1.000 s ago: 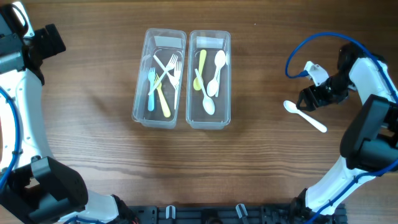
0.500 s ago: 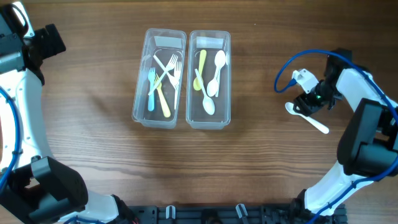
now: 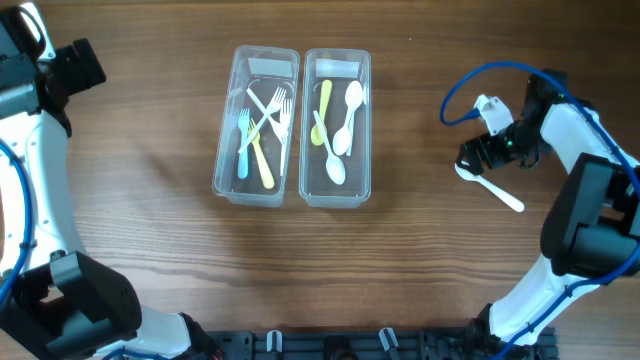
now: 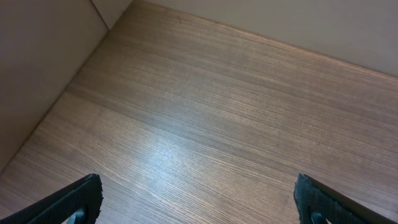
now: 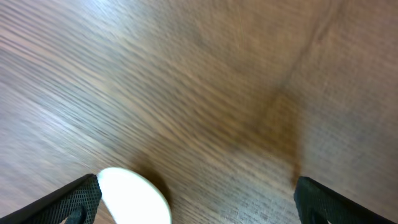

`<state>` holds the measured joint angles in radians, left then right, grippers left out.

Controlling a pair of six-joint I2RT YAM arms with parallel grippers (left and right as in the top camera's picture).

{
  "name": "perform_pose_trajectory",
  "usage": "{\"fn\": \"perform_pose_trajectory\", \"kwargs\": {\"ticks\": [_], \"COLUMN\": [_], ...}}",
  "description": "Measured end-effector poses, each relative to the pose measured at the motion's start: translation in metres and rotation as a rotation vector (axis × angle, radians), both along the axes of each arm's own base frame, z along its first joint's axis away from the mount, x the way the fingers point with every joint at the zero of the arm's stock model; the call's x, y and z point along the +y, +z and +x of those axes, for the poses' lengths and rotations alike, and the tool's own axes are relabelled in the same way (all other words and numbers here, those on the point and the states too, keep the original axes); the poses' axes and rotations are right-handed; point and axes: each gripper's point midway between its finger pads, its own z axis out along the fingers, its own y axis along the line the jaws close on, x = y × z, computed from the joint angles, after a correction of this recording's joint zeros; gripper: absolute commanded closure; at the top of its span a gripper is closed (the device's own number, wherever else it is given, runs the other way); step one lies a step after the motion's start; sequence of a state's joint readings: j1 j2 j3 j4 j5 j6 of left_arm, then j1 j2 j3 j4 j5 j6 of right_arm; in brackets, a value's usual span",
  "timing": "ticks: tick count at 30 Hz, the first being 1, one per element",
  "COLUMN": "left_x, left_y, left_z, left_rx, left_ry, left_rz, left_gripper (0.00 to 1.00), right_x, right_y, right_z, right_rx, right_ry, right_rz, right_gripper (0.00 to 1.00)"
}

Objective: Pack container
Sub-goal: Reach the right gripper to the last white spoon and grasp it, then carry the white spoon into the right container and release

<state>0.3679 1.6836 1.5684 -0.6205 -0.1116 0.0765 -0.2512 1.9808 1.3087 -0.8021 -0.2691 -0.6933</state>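
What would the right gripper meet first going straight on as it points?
Probably the white spoon, its bowl lying between the open fingers of the right gripper; otherwise the table. Depth is unclear.

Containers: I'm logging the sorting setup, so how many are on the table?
2. The left container holds forks; the right container, directly beside it, holds spoons. Nothing appears to hide another.

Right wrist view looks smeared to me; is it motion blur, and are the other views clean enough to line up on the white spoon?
Right wrist: wood grain streaks diagonally and the white spoon has a soft-edged bowl, consistent with motion blur. Overhead: sharp, evenly lit, spoon handle clear by the right gripper. Left wrist: sharp, with a pale glare patch on the table.
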Motion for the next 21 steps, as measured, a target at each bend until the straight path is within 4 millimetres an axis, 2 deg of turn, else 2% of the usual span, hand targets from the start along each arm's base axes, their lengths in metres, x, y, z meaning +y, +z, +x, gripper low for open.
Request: {"fn": "perform_pose_trajectory", "kwargs": {"ticks": [2, 3, 6, 7, 13, 16, 19, 21], "left_x": [0.000, 0.000, 0.000, 0.000, 0.000, 0.000, 0.000, 0.000], "left_y": [0.000, 0.000, 0.000, 0.000, 0.000, 0.000, 0.000, 0.000], "left_z": [0.000, 0.000, 0.000, 0.000, 0.000, 0.000, 0.000, 0.000], "left_rx": [0.000, 0.001, 0.000, 0.001, 0.001, 0.000, 0.000, 0.000], "left_ry": [0.000, 0.000, 0.000, 0.000, 0.000, 0.000, 0.000, 0.000], "left_rz": [0.000, -0.001, 0.000, -0.001, -0.001, 0.000, 0.000, 0.000], "left_gripper": [0.00, 0.00, 0.00, 0.00, 0.00, 0.00, 0.00, 0.00], "right_x": [0.003, 0.005, 0.017, 0.018, 0.010, -0.001, -0.014, -0.014], "right_y": [0.023, 0.028, 0.031, 0.030, -0.001, -0.011, -0.018, -0.020], "right_z": [0.022, 0.022, -0.011, -0.014, -0.042, -0.042, -0.035, -0.037], "right_rx": [-0.070, -0.066, 0.041, 0.047, 0.137, 0.111, 0.033, 0.022], "right_ry": [0.020, 0.035, 0.135, 0.157, 0.220, 0.231, 0.210, 0.189], "right_rz": [0.032, 0.045, 0.094, 0.095, -0.023, -0.106, -0.202, -0.211], "right_gripper": [0.00, 0.02, 0.03, 0.03, 0.00, 0.00, 0.12, 0.19]}}
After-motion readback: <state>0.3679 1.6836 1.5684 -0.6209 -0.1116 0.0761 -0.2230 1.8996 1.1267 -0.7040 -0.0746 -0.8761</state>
